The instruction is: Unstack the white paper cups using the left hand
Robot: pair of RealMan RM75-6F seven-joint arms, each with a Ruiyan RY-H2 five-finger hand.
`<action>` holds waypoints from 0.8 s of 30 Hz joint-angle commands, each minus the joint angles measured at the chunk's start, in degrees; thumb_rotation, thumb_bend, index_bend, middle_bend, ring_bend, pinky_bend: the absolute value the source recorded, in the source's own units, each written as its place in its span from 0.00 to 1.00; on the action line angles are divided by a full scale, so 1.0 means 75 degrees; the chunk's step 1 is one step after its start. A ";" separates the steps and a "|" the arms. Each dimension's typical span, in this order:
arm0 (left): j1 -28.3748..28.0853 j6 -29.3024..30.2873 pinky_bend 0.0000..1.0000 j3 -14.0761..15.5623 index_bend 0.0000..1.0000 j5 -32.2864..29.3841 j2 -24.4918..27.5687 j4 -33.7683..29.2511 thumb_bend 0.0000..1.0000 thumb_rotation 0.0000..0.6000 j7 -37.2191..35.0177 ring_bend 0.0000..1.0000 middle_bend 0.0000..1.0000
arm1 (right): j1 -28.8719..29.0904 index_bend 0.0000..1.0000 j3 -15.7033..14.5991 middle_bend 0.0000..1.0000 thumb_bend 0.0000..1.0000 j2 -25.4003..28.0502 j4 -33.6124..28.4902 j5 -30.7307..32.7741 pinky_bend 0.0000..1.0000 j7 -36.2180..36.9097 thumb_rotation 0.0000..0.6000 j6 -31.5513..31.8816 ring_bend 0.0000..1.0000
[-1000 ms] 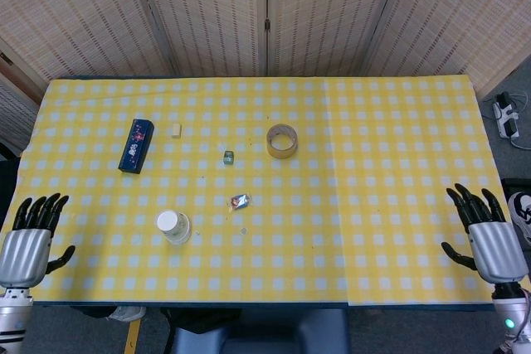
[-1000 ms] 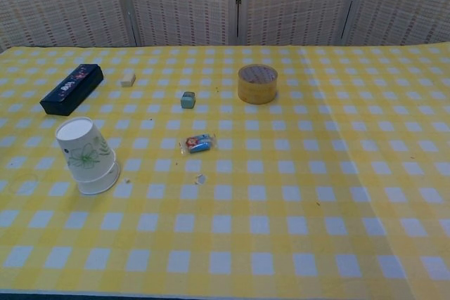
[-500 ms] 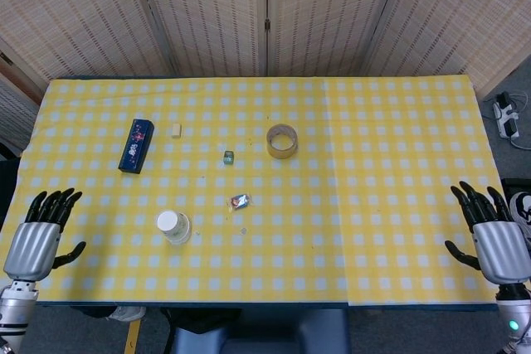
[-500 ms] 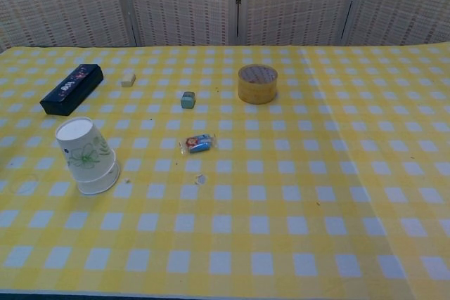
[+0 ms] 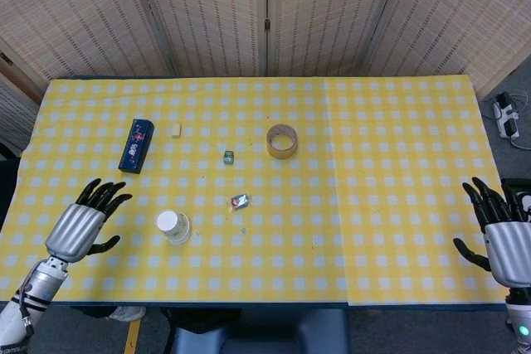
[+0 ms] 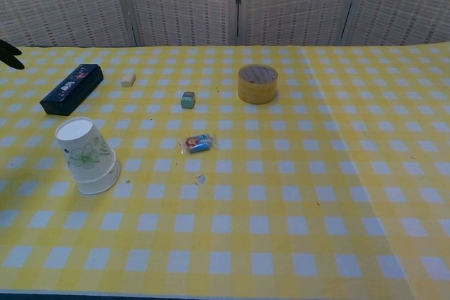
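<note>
The stacked white paper cups [image 5: 174, 226] [image 6: 86, 156] stand upside down near the table's front left, with a green leaf print on the side. My left hand [image 5: 82, 224] hovers to the left of them with its fingers spread and nothing in it; only a dark fingertip [image 6: 10, 55] of it shows at the left edge of the chest view. My right hand [image 5: 505, 242] stays at the table's front right corner, fingers apart and empty, far from the cups.
A dark blue box [image 5: 136, 145] [image 6: 72, 88] lies behind the cups. A small eraser [image 5: 175, 129], a small green cube [image 5: 229, 157], a wrapped candy [image 5: 240, 201] and a roll of yellow tape [image 5: 281, 140] are spread over the yellow checked tablecloth [image 5: 373, 163].
My left hand has moved right, toward the cups. My right hand has risen slightly. The cups have not moved.
</note>
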 commanded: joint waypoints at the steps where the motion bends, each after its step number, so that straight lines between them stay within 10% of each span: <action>1: -0.0379 -0.0636 0.00 0.0010 0.21 -0.0243 0.0174 -0.0328 0.32 1.00 0.0336 0.09 0.12 | 0.0004 0.00 -0.0003 0.08 0.24 0.0000 -0.0012 -0.0035 0.05 0.0009 1.00 0.0007 0.15; 24: -0.1775 -0.2598 0.00 -0.0155 0.24 -0.1542 -0.0213 -0.0801 0.32 1.00 0.0488 0.07 0.12 | 0.0028 0.00 0.0211 0.08 0.24 0.0088 0.0224 0.0064 0.05 0.0112 1.00 0.0137 0.16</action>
